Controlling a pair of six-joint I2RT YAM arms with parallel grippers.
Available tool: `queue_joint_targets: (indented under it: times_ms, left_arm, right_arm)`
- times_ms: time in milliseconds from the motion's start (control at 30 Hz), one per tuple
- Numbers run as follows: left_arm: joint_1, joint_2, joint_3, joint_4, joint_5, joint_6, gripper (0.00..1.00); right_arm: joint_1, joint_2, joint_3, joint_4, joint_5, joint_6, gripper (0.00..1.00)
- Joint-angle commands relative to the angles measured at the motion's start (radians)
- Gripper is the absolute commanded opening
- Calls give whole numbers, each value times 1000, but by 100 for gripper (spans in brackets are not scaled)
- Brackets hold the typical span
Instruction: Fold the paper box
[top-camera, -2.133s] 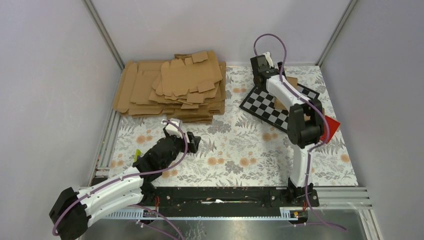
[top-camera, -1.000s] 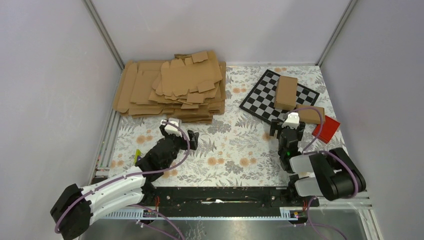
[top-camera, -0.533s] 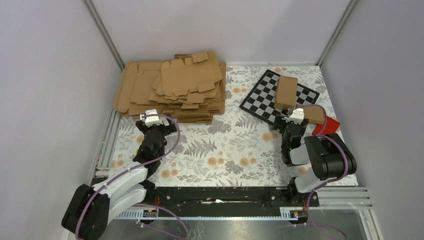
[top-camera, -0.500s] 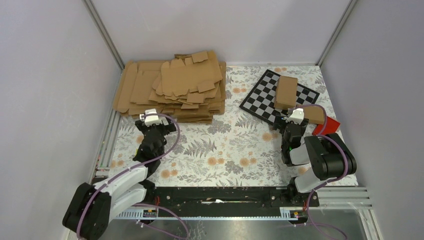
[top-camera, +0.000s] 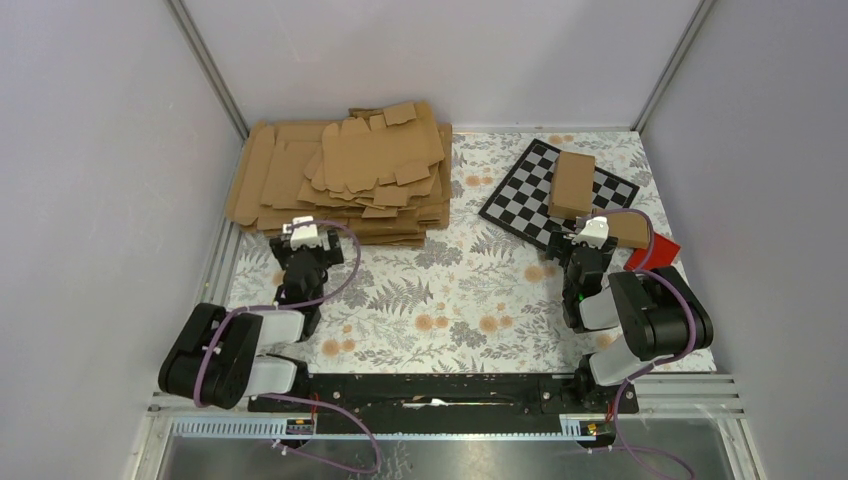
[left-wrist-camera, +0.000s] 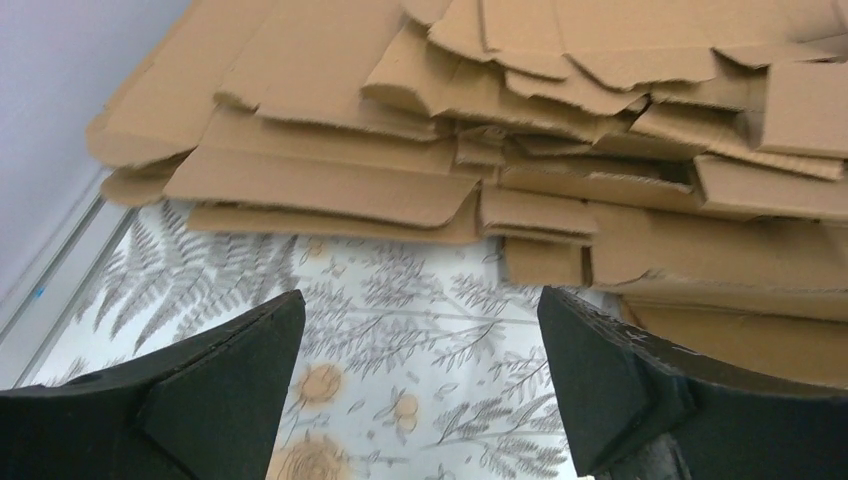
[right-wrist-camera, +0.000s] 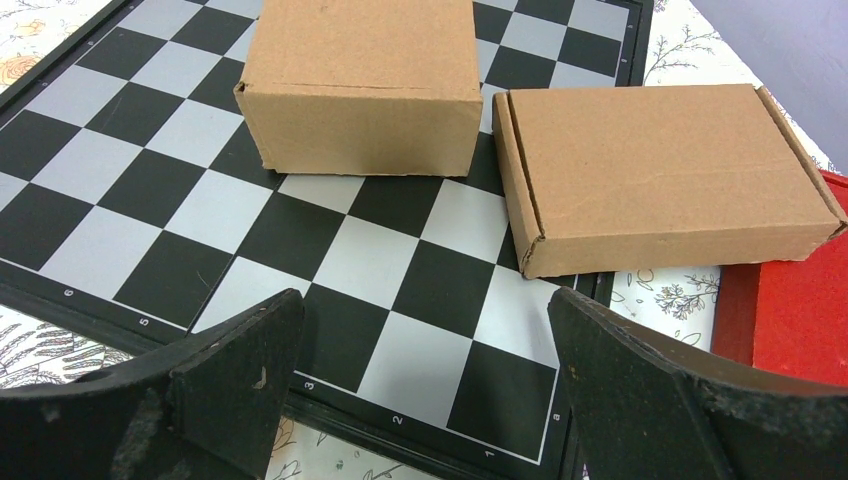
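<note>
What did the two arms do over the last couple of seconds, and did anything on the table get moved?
The right gripper drew back from above the checkerboard toward its base, uncovering the folded paper box lying there. The left gripper swung left from mid-table to face the stack of card sheets. Both are open and empty. The stack and the red block stayed put.
</note>
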Motion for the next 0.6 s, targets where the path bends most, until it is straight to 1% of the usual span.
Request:
queue_joint_targets:
  times_ms: [0,100,200,233,267,300,333,400,533,567]
  left_arm:
    - [26,53,100,43,175,60,95]
    - [30,86,146,-6,181,66,95]
    - [34,103,158,-12,201,84,93]
    - [34,106,147,18,213,99,92]
    - [34,125,106,122,216,117,93]
    - [35,160,74,227,168,109,97]
    - [43,164,65,248,110,71,99]
    - [61,177,59,273,116,54,99]
    - [87,187,113,187,145,45,99]
    - [104,197,135,159,156,15,99]
  right_arm:
    - [-3,-2,21,58,-8,4,99]
    - [-3,-1,20,58,-8,4,99]
    - [-3,-1,20,59,-8,4,99]
    - [-3,-2,21,59,-8,4,99]
    - [-3,-2,20,58,-9,4,99]
    - [-3,-2,21,59,-8,4,99]
    - [-3,-2,20,59,-8,4,99]
    - [-3,-2,21,59,-8,4,99]
    - [-3,-1,20,59,-9,4,99]
    - [-3,-2,21,58,-8,4,99]
